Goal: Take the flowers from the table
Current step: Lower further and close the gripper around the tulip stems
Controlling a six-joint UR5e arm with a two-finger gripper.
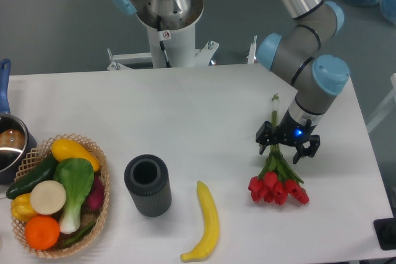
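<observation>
The flowers [278, 187] lie on the white table [204, 109] at the right, red tulip heads toward the front and thin green stems running back under the gripper. My gripper [283, 151] hangs directly over the leafy part of the bunch, just behind the red heads. Its dark fingers [264, 139] are spread, one on each side of the stems, so it is open. The stem tip [275, 99] sticks out behind the gripper. The middle of the stems is hidden by the gripper body.
A yellow banana [206, 222] lies left of the flowers. A dark grey cylinder cup [147, 185] stands near the middle front. A wicker basket of vegetables [57, 195] sits at the front left, with a pot [9, 143] behind it. The robot base [167, 23] stands at the back.
</observation>
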